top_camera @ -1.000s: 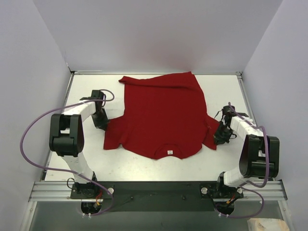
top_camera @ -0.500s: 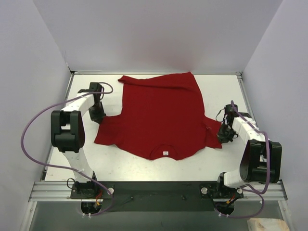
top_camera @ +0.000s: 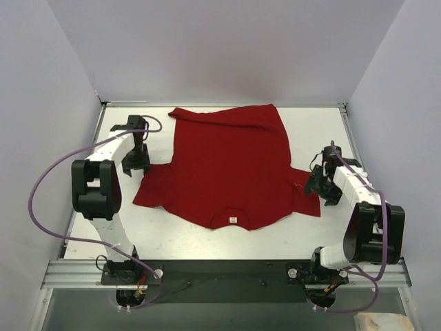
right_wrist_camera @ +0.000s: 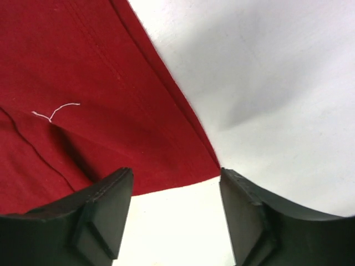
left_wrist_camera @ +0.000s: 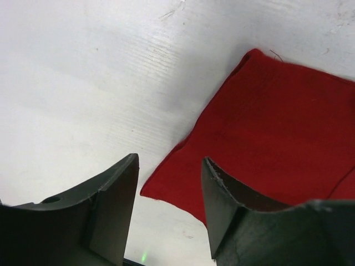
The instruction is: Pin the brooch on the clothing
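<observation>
One flat white tabletop (top_camera: 317,124) carries the plain red short-sleeved T-shirt (top_camera: 231,162), spread out at its middle with the collar towards the arm bases and the hem towards the far wall. Both arms reach to the sleeves. The left hand (left_wrist_camera: 169,166) hovers at the left sleeve's edge, fingers apart, gripping nothing. The right hand (right_wrist_camera: 176,177) hangs over the right sleeve's corner, fingers likewise apart and empty. At the collar sits a small white label (top_camera: 231,220). A loose white thread (right_wrist_camera: 55,112) lies on the right sleeve.
</observation>
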Robot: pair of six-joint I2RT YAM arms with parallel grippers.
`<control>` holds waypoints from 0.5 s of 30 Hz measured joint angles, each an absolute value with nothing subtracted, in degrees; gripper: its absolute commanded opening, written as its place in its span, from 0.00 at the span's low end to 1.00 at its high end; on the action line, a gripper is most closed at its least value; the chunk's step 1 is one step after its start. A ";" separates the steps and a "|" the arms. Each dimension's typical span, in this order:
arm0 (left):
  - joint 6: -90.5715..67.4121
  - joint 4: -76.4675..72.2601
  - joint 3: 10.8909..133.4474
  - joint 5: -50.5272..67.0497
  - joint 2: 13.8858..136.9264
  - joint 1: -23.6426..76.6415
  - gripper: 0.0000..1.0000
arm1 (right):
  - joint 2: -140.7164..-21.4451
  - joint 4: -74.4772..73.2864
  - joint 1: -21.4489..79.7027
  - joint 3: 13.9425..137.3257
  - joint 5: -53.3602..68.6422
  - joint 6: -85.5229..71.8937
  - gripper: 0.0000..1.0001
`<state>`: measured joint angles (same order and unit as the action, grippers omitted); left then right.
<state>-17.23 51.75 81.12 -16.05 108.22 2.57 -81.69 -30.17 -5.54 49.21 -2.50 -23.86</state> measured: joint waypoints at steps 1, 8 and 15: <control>-17.21 51.86 81.17 -16.34 107.81 2.74 0.60 | -81.23 -30.24 -5.30 49.28 -2.66 -23.77 0.70; -16.82 52.51 82.46 -17.80 103.00 9.85 0.61 | -76.73 -31.59 5.02 52.16 -5.72 -22.37 0.73; -17.82 49.82 82.26 -10.70 97.56 24.86 0.65 | -77.21 -31.79 21.41 56.86 -4.97 -21.10 0.72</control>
